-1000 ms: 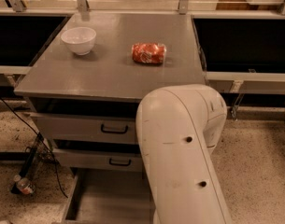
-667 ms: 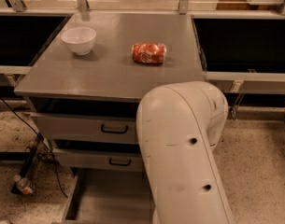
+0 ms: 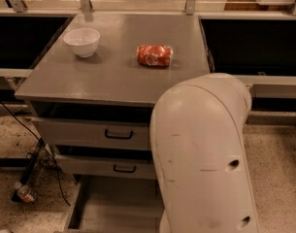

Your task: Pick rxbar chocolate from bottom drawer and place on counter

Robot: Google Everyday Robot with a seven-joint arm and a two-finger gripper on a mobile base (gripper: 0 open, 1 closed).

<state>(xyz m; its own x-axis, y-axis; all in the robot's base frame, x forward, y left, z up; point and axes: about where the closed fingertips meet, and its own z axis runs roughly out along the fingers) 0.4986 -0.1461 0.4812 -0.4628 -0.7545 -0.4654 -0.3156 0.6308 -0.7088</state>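
Note:
The counter [image 3: 113, 72] is a broad grey cabinet top in the upper middle of the camera view. Below it, the bottom drawer [image 3: 113, 208] stands pulled open at the lower edge, showing a flat grey floor. The rxbar chocolate is hidden; the part of the drawer that shows holds nothing. My white arm [image 3: 203, 154] fills the lower right and covers the drawer's right side. The gripper is out of view, below or behind the arm.
A white bowl [image 3: 82, 41] and a red soda can [image 3: 155, 55] sit on the counter. Two shallower grey drawers with black handles [image 3: 119, 134] lie under the top. A small bottle [image 3: 25, 193] and black cables lie on the floor at left.

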